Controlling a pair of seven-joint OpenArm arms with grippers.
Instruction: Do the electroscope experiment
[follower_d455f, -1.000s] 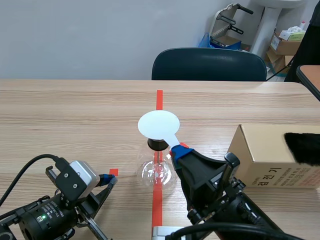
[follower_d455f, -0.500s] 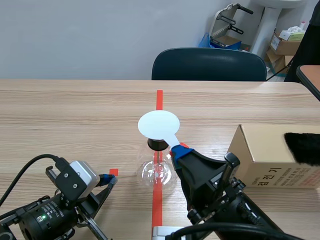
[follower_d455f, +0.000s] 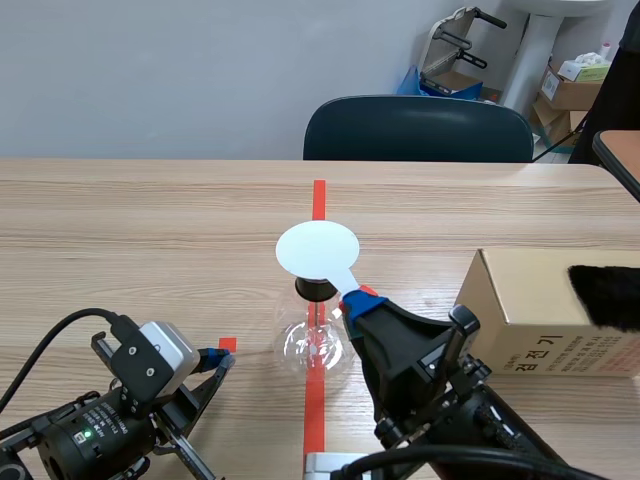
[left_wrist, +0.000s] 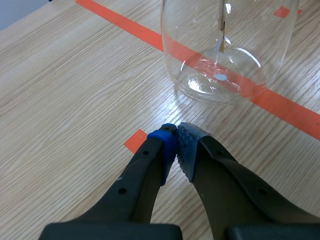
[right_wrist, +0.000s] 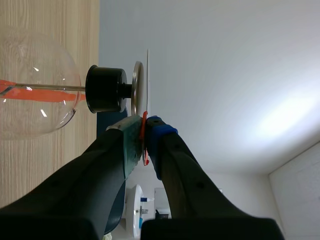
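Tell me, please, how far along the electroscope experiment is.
Done: the right gripper is shut on the white paddle. In hand: the paddle sits right over the metal plate atop the flask. To do, probably: withdraw the paddle and set it down. The left gripper is shut, beside the flask.

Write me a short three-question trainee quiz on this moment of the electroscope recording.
1. True or false: the left gripper is shut on nothing and does not touch the glass flask.
2. What is the right gripper shut on?
A) the white paddle
B) the black stopper
C) a cable
3. Fill in: in the scene view, the cardboard box stands to the ____ of the flask.

Key: 1 true; 2 A; 3 right.
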